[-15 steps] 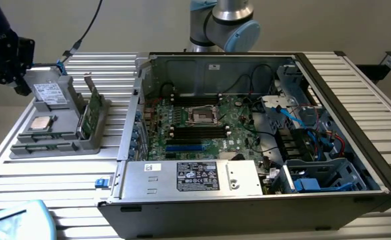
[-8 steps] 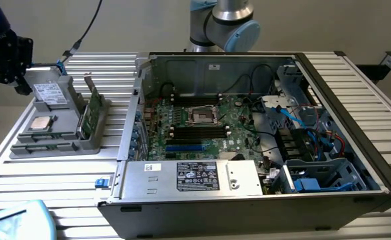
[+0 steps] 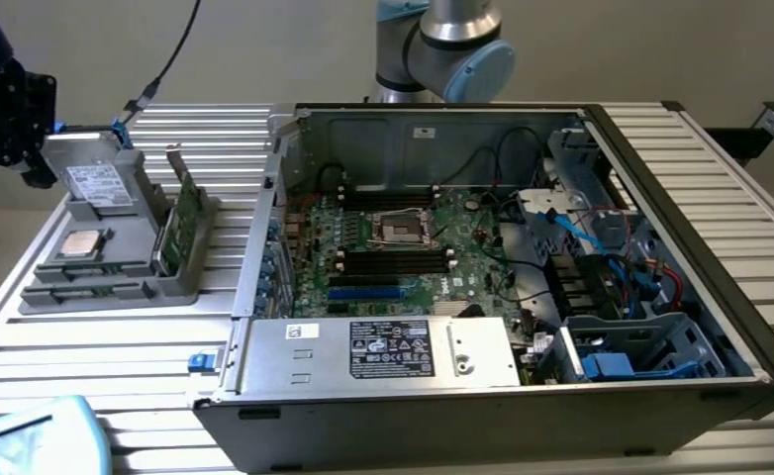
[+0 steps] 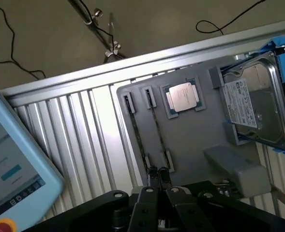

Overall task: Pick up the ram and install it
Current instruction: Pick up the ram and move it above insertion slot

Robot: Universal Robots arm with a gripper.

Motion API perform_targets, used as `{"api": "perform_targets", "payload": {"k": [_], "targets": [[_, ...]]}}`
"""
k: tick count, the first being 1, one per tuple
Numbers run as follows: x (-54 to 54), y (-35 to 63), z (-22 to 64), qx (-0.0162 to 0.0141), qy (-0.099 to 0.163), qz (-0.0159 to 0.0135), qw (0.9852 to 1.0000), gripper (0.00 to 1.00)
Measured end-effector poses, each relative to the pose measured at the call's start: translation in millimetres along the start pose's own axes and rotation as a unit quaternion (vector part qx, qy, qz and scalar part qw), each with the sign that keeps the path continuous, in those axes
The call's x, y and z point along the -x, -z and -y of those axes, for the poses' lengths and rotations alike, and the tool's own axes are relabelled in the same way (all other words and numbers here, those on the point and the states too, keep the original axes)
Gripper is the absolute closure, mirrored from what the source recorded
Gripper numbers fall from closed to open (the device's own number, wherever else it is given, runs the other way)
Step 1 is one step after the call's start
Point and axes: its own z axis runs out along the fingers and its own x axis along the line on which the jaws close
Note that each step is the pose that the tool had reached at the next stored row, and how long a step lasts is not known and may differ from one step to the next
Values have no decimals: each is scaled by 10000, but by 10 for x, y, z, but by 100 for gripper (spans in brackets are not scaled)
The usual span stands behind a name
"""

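Ribbed aluminium table point(image 3: 123, 346) over a plain beige floor. At the exterior view's left, by the front edge, a pale blue teach pendant point(image 3: 24, 435). Behind it, the dark gripper point(image 4: 157, 175), up off the table near the far left corner of a grey tray point(image 3: 162, 287); fingertips point(image 4: 151, 174) a slim gap apart, clamped on nothing. In the tray, back to front: a hard drive point(image 3: 97, 183) propped in a blue-edged cradle, a square silver processor point(image 3: 83, 242) in a shallow pocket, then two narrow slots side by side. On edge in the slot nearer the processor, the ram point(image 4: 157, 130), thin and dark from above; a second stick point(image 4: 136, 135) in the slot just beside. Seen from the wrist, fingertips in line with one end of the ram, clear of it, not touching. Along the tray's right wall, a wider green card point(image 3: 182, 223) with a metal bracket, standing upright. Further right, an open computer case point(image 3: 651, 148) lying on its side: inside, a green motherboard point(image 3: 473, 252) with a square socket point(image 3: 401, 230) and dark long slots point(image 3: 387, 262) just beside; a silver power supply point(image 3: 387, 351) at the front; blue and red cables and a drive cage point(image 3: 625, 361) at the exterior view's right. Behind the case, the arm's grey and blue joint point(image 3: 446, 49).
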Motion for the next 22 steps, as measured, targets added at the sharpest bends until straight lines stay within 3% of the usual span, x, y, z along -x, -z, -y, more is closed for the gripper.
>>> {"api": "perform_targets", "payload": {"k": [6,12,14,18,19,21,22], "targets": [[-5,-8,-24,18,344,-10,9994,89],[-8,-25,-38,31,749,-19,9972,89],[-8,-26,-39,45,771,-21,9970,89],[-8,-25,-39,46,772,-21,9970,89],[-8,-25,-39,46,772,-21,9970,88],[-8,-25,-39,46,772,-21,9970,75],[-8,-25,-39,46,772,-21,9970,75]]}}
